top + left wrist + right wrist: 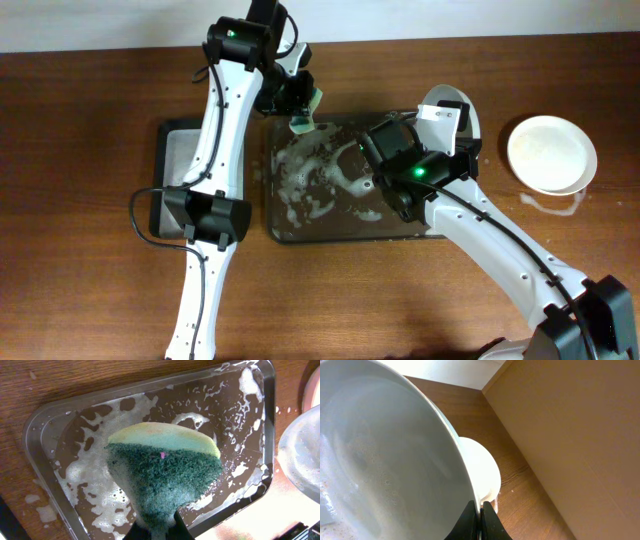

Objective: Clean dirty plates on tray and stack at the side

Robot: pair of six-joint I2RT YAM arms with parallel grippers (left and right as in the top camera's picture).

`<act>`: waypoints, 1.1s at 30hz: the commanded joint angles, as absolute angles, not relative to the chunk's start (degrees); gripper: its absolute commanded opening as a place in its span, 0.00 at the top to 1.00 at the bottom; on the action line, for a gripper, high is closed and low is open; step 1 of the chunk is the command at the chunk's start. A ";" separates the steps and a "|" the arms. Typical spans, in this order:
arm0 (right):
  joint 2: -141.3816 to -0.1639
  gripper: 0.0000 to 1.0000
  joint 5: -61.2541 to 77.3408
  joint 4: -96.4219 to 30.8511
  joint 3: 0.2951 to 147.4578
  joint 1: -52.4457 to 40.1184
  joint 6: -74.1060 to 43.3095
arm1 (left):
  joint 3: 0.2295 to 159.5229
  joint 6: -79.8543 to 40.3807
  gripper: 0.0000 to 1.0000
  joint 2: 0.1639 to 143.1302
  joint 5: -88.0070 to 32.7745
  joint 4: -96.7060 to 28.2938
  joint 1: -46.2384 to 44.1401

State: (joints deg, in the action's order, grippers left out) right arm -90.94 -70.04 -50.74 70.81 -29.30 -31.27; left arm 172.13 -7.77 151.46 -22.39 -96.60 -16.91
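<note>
Foamy tray (320, 228), tilted plate (446, 103) at corner, flat plate (552, 153) apart

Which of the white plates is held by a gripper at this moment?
The tilted plate over the tray's far right corner, pinched at its rim by the right gripper. The other plate lies flat on the table, further right, untouched.
</note>
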 commanded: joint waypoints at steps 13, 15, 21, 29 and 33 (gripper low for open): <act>-91.29 0.96 -86.70 -39.70 70.72 -31.73 -2.00 | 172.27 -8.32 1.00 151.83 -22.02 -95.46 -16.86; -91.29 0.96 -85.27 -38.50 70.72 -32.58 -1.67 | 172.27 -8.32 0.99 151.83 -22.02 -95.48 -16.86; -91.29 0.96 -85.34 -33.26 70.72 -32.95 5.85 | 172.27 -8.29 1.00 151.83 -22.02 -95.50 -16.86; -91.29 0.96 -85.32 -32.64 70.72 -32.99 5.78 | 172.27 -8.29 0.99 151.83 -22.02 -95.68 -16.86; -91.29 0.96 -85.32 -32.62 70.72 -32.99 5.78 | 172.27 -8.29 0.99 151.83 -22.02 -95.70 -16.86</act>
State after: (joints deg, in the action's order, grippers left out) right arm -90.98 -83.35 -32.88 70.78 -32.53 5.78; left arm 172.13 -7.77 151.46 -22.22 -95.74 -16.91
